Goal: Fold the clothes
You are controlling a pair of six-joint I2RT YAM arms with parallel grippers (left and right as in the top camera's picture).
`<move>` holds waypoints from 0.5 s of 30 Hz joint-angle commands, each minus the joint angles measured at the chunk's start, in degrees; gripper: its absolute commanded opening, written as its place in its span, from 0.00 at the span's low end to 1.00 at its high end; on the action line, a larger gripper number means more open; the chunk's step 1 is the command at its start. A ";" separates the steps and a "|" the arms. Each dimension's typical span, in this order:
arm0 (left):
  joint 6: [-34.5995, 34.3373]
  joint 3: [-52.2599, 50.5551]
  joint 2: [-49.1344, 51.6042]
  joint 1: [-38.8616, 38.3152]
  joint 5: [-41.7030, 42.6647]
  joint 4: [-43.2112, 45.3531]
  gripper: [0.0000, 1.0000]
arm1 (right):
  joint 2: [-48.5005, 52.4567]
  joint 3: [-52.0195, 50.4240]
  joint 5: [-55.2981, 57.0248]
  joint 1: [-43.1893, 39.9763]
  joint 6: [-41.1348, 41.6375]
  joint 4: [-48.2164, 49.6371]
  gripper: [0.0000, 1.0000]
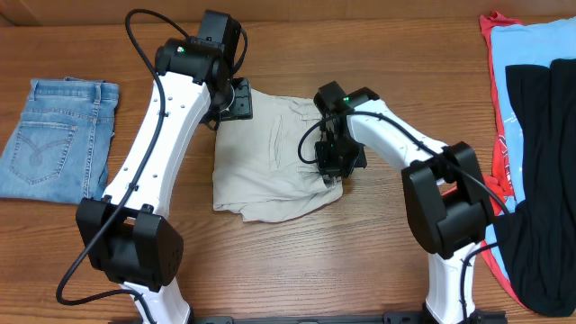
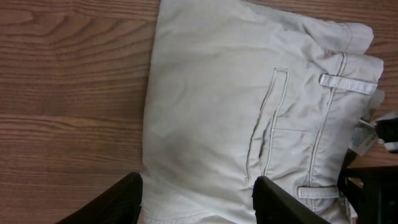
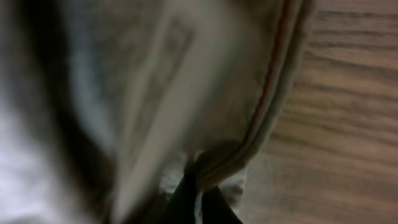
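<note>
Right gripper tight on creased beige cotton shorts; left gripper half-open, empty.

This looks like a robotics lab bench. The white-and-black left arm and right arm, with loose black cables, stand on a bare wood-grain desk. Around them lie folded jeans, khaki shorts and a mixed garment pile.
</note>
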 commanded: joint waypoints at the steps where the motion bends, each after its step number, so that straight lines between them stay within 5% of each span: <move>1: 1.27 1.16 -0.26 0.09 -0.74 0.02 0.61 | 0.42 -0.24 1.75 -0.22 0.90 1.60 0.06; 11: 5.05 0.63 0.87 0.11 -1.60 3.91 0.56 | 0.39 -0.17 2.36 -0.22 0.96 2.60 0.08; 15: 9.66 0.63 4.24 0.57 -1.62 7.04 0.57 | -1.01 3.34 4.55 -0.94 1.70 -1.18 0.18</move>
